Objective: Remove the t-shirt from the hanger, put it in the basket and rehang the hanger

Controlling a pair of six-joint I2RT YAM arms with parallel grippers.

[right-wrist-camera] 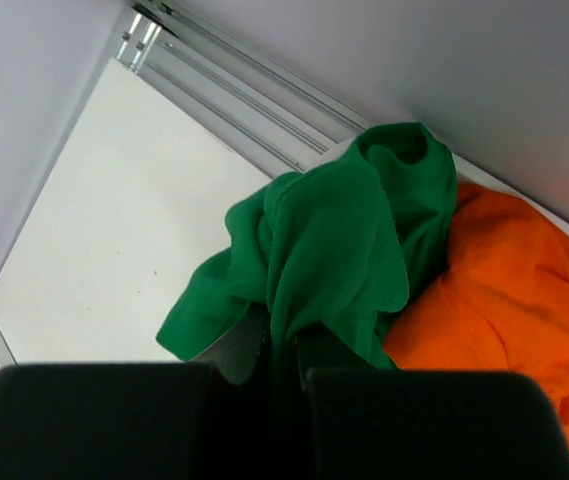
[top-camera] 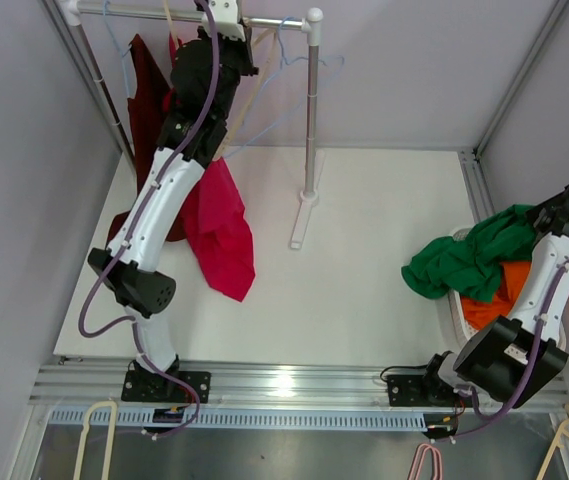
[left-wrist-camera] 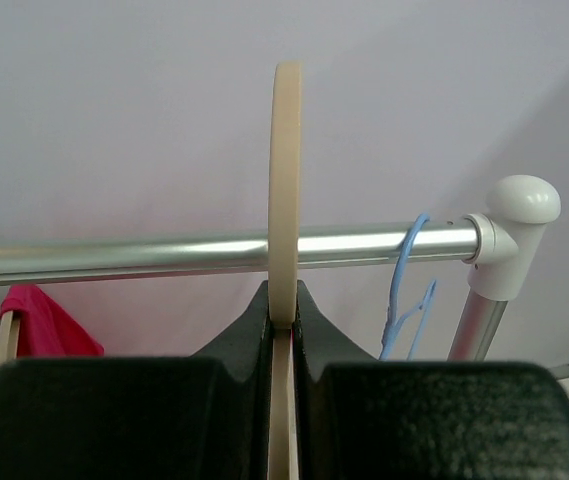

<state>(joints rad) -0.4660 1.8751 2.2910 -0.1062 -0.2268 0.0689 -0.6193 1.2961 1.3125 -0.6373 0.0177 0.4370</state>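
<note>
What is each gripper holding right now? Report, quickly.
Left gripper: closed on the cream hanger at the rail.
Right gripper: closed on the green t-shirt.

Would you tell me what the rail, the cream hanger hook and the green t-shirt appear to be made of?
Rail: metal, likely aluminium; bright brushed sheen with streaked reflections.
Cream hanger hook: probably plastic or painted wood; smooth, matte, even colour.
Green t-shirt: soft knit fabric, probably cotton; matte, falls in loose folds.
</note>
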